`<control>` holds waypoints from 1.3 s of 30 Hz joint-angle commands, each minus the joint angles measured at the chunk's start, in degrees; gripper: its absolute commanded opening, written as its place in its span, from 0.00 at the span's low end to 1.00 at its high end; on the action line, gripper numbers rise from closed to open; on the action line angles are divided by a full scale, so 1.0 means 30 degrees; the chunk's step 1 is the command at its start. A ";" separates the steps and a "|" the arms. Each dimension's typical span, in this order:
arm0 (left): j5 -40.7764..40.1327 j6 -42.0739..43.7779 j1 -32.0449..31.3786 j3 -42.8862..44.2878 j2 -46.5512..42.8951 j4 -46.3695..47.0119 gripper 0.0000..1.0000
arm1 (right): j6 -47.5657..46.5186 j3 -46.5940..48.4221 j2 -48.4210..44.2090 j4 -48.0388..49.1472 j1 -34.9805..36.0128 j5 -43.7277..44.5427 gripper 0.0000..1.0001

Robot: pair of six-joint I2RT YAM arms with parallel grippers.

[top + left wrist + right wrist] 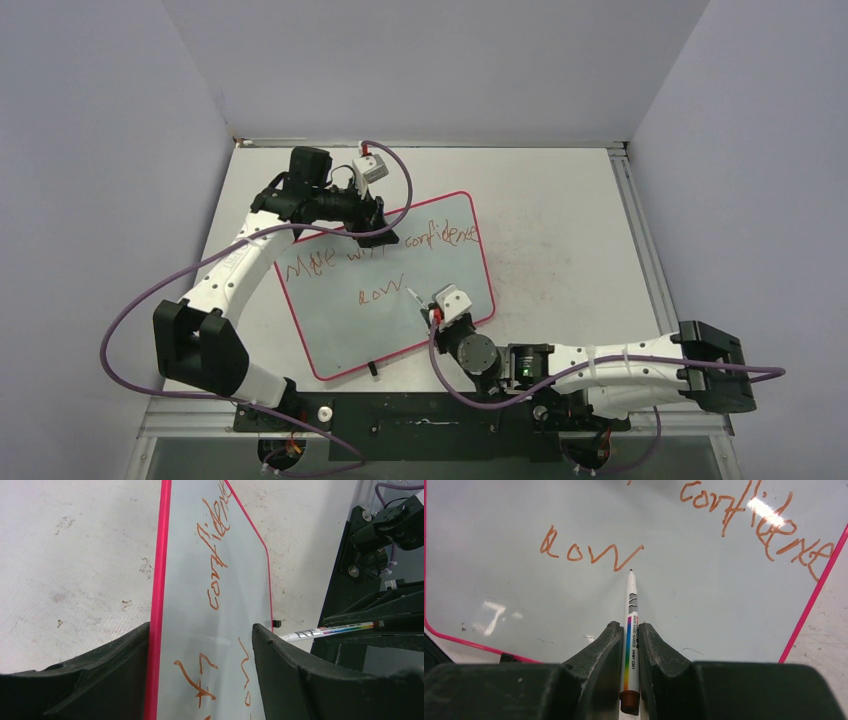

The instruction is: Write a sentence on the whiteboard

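Scuffed table (560, 200): L tool (200, 630) astride whiteboard (400, 320) rim, R tool (629, 627) pinching marker (630, 605).

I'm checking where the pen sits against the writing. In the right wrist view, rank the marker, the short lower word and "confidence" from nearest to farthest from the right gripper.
1. marker: clamped in the right gripper, centre.
2. lower word: just beyond the tip, slightly left.
3. "confidence": farther up, to the right, by the whiteboard's pink rim.
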 commanded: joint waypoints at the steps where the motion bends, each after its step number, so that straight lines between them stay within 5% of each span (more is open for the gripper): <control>1: 0.0454 -0.0194 0.0031 0.0102 -0.0816 0.0654 0.66 | 0.0491 0.0313 0.1048 -0.0336 0.0084 0.0668 0.05; 8: 0.0440 -0.0197 0.0056 0.0090 -0.0844 0.0717 0.66 | 0.0753 0.0607 0.1846 -0.0817 0.0081 0.1021 0.05; 15: 0.0135 -0.0392 0.0060 -0.0018 -0.1022 0.1033 0.68 | -0.0560 0.0218 -0.0644 -0.0001 0.0440 0.0819 0.05; 39: -0.5551 -0.3536 0.0290 -0.2837 -0.4305 0.6959 0.86 | -0.1527 0.0494 -0.4170 -0.1753 0.0538 0.3291 0.05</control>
